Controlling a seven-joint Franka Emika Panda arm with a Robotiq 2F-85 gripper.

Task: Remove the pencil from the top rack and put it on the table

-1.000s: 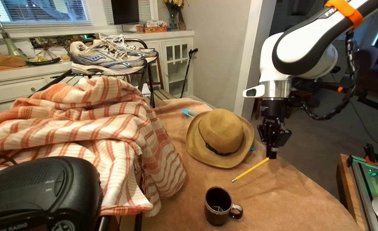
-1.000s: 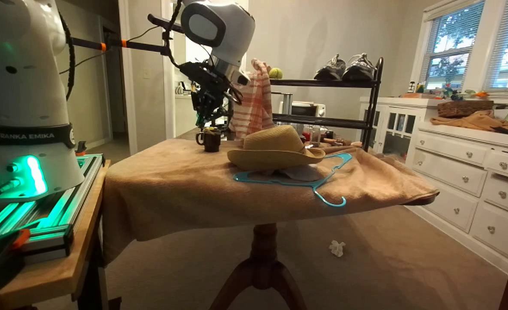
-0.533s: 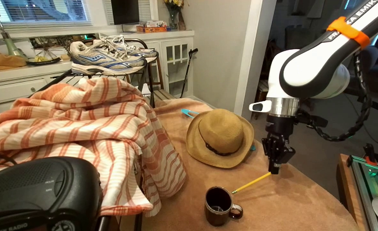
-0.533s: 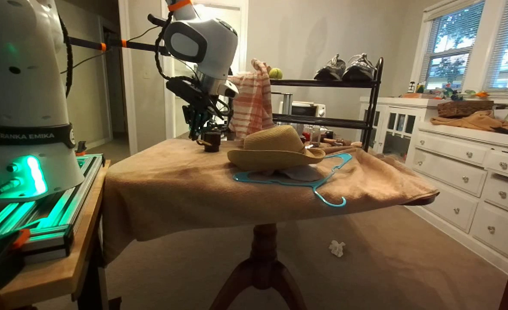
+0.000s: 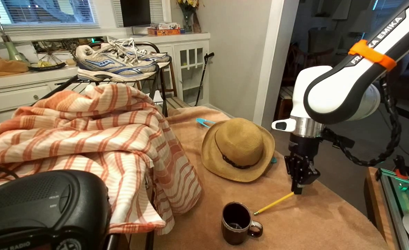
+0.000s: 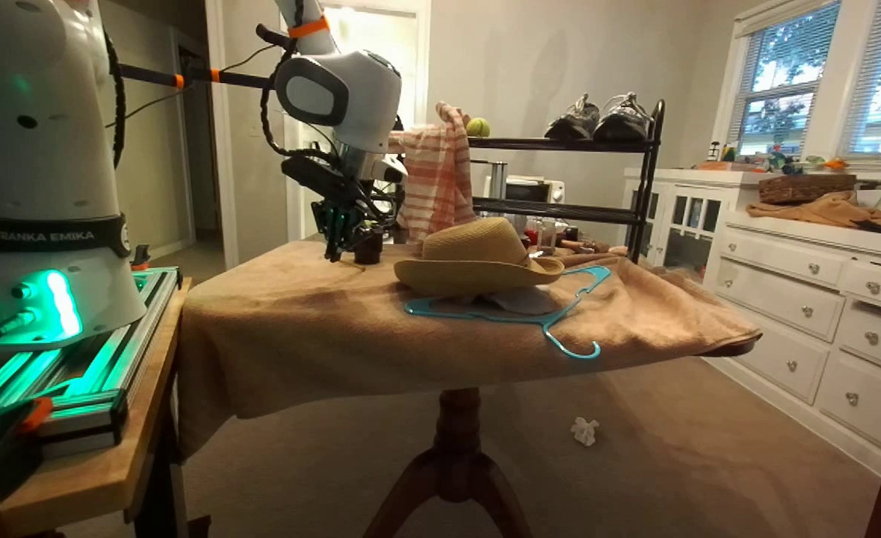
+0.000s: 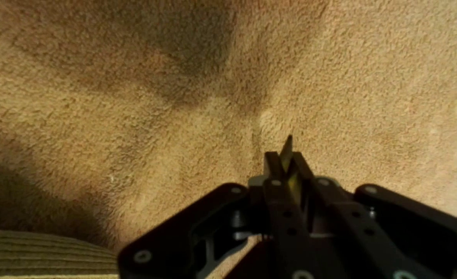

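My gripper (image 5: 297, 190) is shut on the yellow pencil (image 5: 274, 203), holding it near its pointed end. In the wrist view the dark pencil tip (image 7: 287, 149) sticks out between the fingertips (image 7: 283, 159). The eraser end points toward the dark mug. The gripper (image 6: 333, 255) and pencil (image 6: 352, 264) are low over the table (image 5: 315, 222), which is covered with a tan cloth; I cannot tell whether the pencil touches it. The top rack (image 6: 518, 143) of the black shelf stands behind, bearing shoes, a striped cloth and a round green thing.
A dark mug (image 5: 236, 225) stands close to the pencil's eraser end. A straw hat (image 5: 240, 146) lies on the table with a blue hanger (image 6: 485, 314) partly under it. The striped cloth (image 5: 121, 132) and a black radio (image 5: 44, 208) are on the shelf side.
The gripper has moved down with the pencil in it, and slightly toward the robot's base. The pencil is now much nearer the table surface. The other objects have not moved.
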